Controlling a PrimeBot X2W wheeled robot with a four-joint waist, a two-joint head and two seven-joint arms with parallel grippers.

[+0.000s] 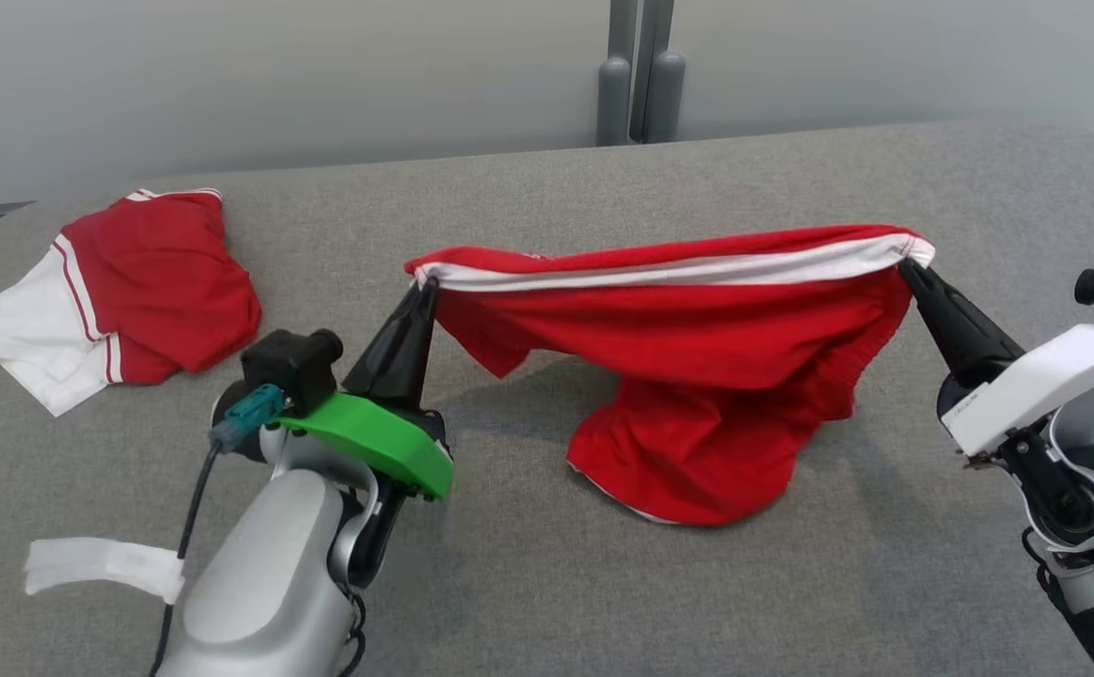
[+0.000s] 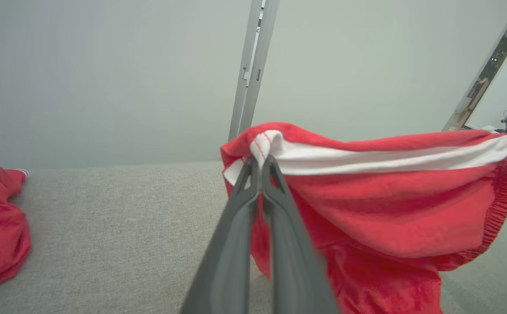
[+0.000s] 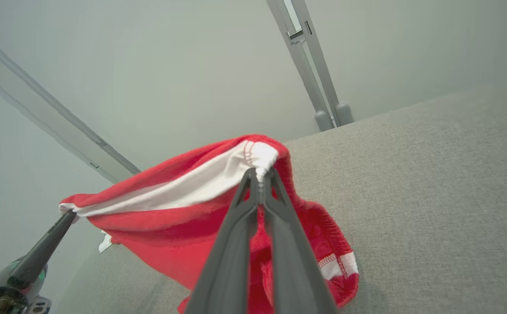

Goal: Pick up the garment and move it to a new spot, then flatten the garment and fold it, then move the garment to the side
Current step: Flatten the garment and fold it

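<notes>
From the head view, the red shorts (image 1: 697, 320) hang stretched over the grey table (image 1: 528, 583), probably to spread them flat. Their lower part sags onto it at 6 o'clock.

Left wrist view: the left gripper (image 2: 260, 162), at the shorts' 9 o'clock, is pinched tight on the white-banded edge.

Right wrist view: the right gripper (image 3: 260, 174), at 3 o'clock, is clamped on the other corner.

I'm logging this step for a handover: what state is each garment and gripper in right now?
held garment: lifted, stretched between both grippers by its white band, lower part drooping onto the table
left gripper: shut on the held garment's left end
right gripper: shut on its right end
second garment: lying rumpled on the table, untouched
</notes>
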